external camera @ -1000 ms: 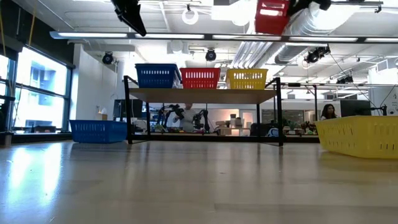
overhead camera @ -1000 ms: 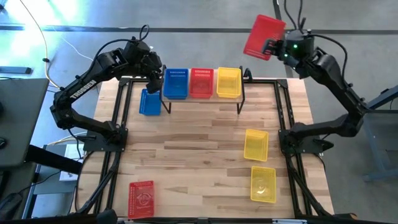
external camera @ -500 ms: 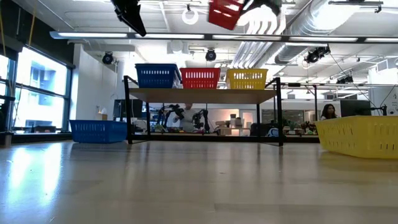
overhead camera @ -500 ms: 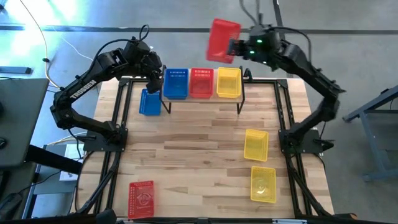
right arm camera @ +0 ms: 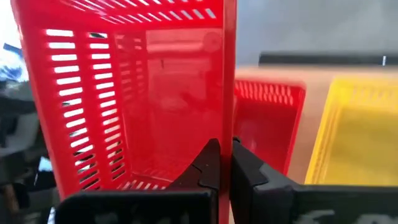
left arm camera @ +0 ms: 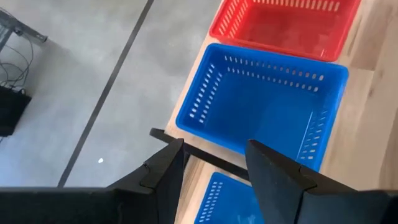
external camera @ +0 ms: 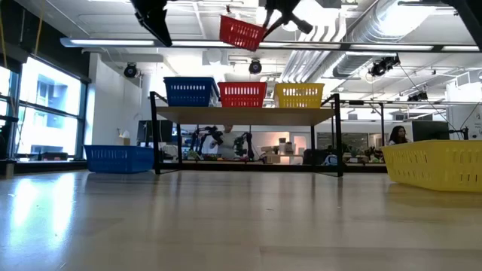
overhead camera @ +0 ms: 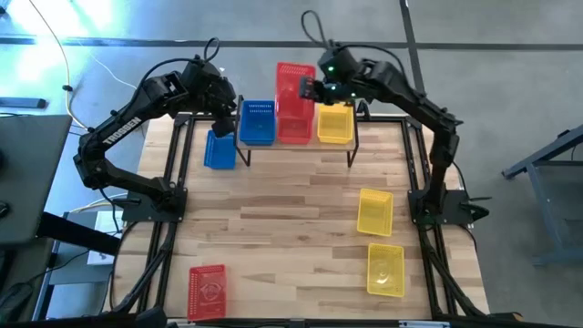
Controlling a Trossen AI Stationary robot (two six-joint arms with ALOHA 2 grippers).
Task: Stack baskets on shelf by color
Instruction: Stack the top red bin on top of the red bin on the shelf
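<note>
Baskets were only partly sorted when seen from above: the shelf (overhead camera: 296, 146) at the far edge of the surface (overhead camera: 291, 219) carried one blue basket (overhead camera: 258, 121), one red and one yellow basket (overhead camera: 334, 122), while the right hand (overhead camera: 310, 90) held a second red basket (overhead camera: 293, 87) in the air over the red one. A loose blue basket (overhead camera: 219, 149) lay on the surface just beside the shelf's left end, two yellow baskets (overhead camera: 374, 210) sat near the right edge, and a red basket (overhead camera: 207, 291) waited at the near left corner, so most of the stacking appeared left to do. In the low view the carried red basket (external camera: 242, 32) hung tilted, well clear above the shelved red basket (external camera: 242, 94), not yet stacked. The left wrist view showed the left hand (left arm camera: 210, 168) with fingers spread and empty, near the shelved blue basket (left arm camera: 264, 102). The right wrist view showed the right hand's fingers (right arm camera: 205, 169) pinched tight on the wall of the carried red basket (right arm camera: 134, 93), with the shelved red basket (right arm camera: 267, 121) beyond.
</note>
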